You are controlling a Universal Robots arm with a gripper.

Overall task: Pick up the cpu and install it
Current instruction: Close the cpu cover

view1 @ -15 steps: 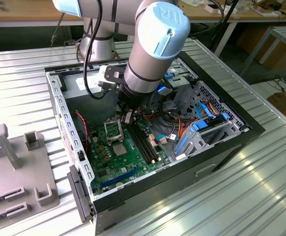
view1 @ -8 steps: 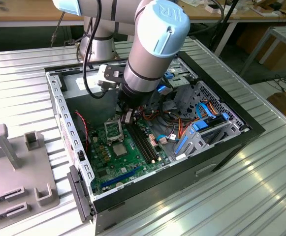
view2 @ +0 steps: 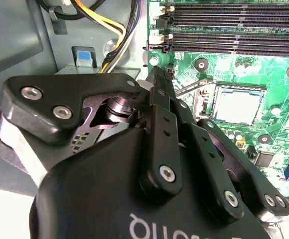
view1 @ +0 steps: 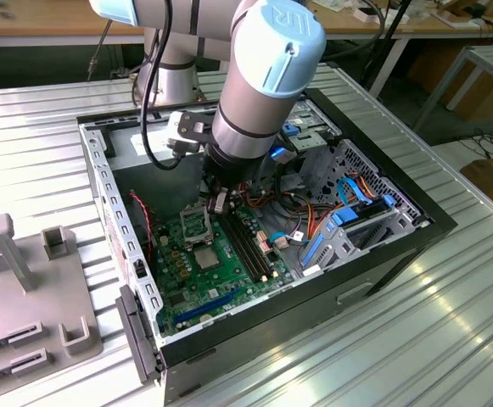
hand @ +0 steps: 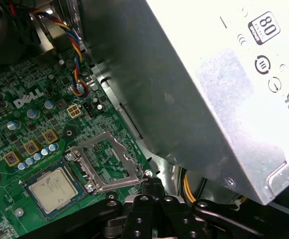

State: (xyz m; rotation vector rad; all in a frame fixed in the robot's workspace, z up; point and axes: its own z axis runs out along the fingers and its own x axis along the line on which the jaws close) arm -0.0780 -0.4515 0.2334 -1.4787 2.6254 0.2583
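Observation:
The cpu point(hand: 52, 188) lies flat in its socket on the green motherboard point(hand: 25, 124), its dull grey top facing up; the second wrist view has the cpu point(view2: 239, 107) too, and in the exterior view it is a small grey square point(view1: 205, 258). The hinged silver socket frame point(hand: 107, 164) stands swung open beside it. My gripper point(hand: 151, 181) hangs just past the frame's free end, apart from the chip, fingers together with nothing between them. In the exterior view the gripper point(view1: 219, 203) is low inside the open computer case point(view1: 102, 178).
A silver power supply box point(hand: 209, 89) stands close beside the gripper. Long black memory slots point(view2: 234, 25) run along the board. Coloured cables point(view2: 117, 35) hang near the fingers. A drive cage with blue parts point(view1: 348, 225) fills the case's far end. Grey fixtures point(view1: 25, 280) sit outside on the table.

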